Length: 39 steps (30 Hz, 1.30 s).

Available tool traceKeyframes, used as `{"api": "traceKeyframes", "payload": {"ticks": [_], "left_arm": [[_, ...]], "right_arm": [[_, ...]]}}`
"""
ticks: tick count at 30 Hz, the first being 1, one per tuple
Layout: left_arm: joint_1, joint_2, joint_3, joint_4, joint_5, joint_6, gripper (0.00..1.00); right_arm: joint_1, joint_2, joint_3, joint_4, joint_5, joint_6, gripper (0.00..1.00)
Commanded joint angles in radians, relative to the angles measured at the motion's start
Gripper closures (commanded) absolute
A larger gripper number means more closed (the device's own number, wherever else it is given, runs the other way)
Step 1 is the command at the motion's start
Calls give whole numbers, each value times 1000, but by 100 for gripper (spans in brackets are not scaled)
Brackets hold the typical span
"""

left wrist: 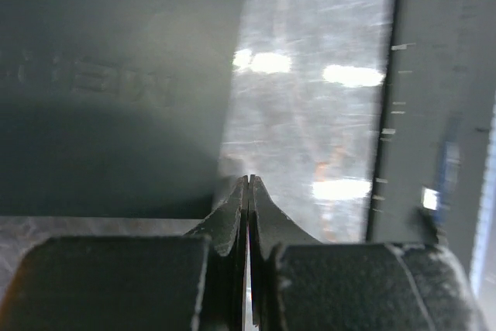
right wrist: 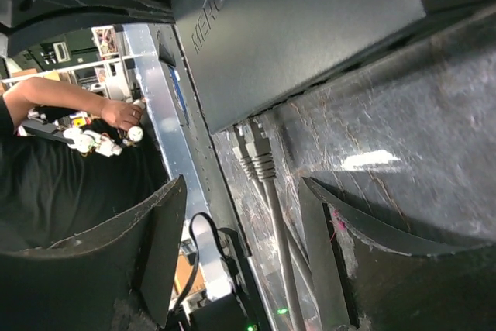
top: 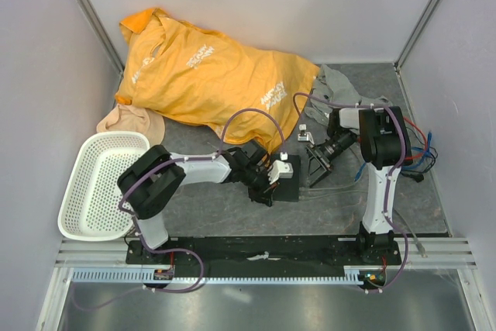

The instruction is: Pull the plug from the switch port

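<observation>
Grey matting underlies everything. Your left gripper has its fingers pressed together on nothing, at a corner of the switch. From the switch port, on the edge facing your right arm, the grey plug sticks out. Its long axis aims at the right gripper, whose fingers stand spread just short of it. That arm is nearer; a straight pull back along the cable looks right.

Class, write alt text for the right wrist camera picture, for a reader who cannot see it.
Grey plugs sit in the edge of a flat black switch, their cables running down between the fingers of the open right pincer. A person's arm shows in the background at left.
</observation>
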Motion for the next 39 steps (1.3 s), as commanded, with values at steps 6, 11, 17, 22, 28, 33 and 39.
{"api": "traceKeyframes", "payload": {"ticks": [6, 11, 17, 22, 28, 33, 39], "left_arm": [[53, 56, 99, 117, -396, -18, 98], [108, 2, 102, 68, -361, 8, 99], [142, -104, 130, 66, -2, -35, 98], [142, -23, 214, 156, -12, -219, 99], [151, 137, 306, 178, -9, -395, 98], [151, 201, 332, 160, -26, -416, 98], [153, 249, 340, 103, -106, -391, 98]], "right_arm": [[20, 20, 8, 112, -21, 98, 35], [18, 8, 11, 188, -34, 197, 35], [18, -21, 7, 347, -19, 384, 37], [18, -87, -93, 575, 50, 567, 40], [18, -60, -78, 683, 61, 678, 41], [12, -23, -64, 694, 21, 675, 42], [10, -26, -99, 686, -1, 638, 43]]}}
